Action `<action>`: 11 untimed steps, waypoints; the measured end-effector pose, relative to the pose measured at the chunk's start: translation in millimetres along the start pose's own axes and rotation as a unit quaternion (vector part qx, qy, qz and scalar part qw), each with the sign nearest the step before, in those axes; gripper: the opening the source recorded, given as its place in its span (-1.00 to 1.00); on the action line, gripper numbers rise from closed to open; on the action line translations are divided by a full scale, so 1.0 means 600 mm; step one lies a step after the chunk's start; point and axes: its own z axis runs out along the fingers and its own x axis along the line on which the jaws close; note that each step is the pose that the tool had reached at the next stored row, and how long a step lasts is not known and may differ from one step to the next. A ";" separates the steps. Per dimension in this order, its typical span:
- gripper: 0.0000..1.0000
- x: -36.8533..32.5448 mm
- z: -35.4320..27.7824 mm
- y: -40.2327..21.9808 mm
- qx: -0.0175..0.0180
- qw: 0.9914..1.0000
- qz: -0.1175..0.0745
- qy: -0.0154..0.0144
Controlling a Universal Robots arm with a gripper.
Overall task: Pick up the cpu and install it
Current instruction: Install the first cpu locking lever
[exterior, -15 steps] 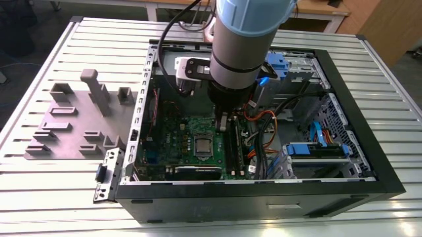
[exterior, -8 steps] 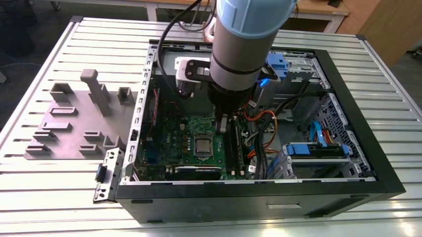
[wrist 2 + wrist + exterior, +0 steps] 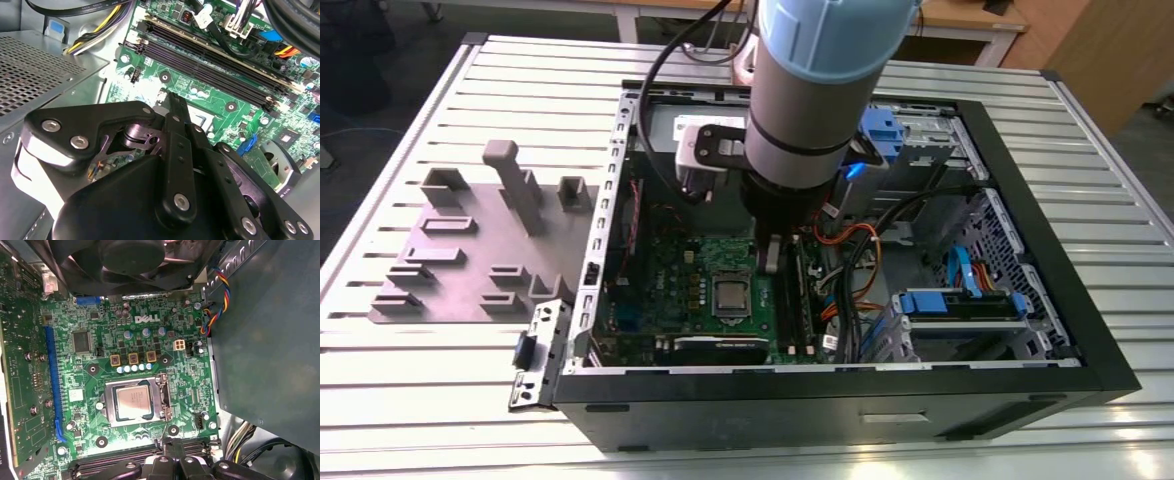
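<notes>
The cpu (image 3: 133,401) sits in its socket on the green motherboard (image 3: 150,340), inside the computer case (image 3: 1014,180). The gripper (image 3: 170,449), at the cpu's 6 o'clock in the first wrist view, has its fingers drawn together, holding nothing.

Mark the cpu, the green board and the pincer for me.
cpu (image 3: 132,401), first wrist view, middle of its metal top.
green board (image 3: 90,375), first wrist view, bare patch.
pincer (image 3: 774,262), exterior view, at its tips.

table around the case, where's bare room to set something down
Free: the slatted table in front of the moulded plate, and the strip at the exterior view's right beside the computer case. Crowded: inside the case, where cables, drive bays and the arm stand over the circuit board holding the cpu.
</notes>
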 end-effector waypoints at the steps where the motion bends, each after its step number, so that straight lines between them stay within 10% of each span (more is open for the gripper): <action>1: -0.79 0.001 0.000 0.000 0.000 1.000 0.000 0.000; 11: -0.79 0.004 0.000 -0.001 0.000 1.000 0.000 0.000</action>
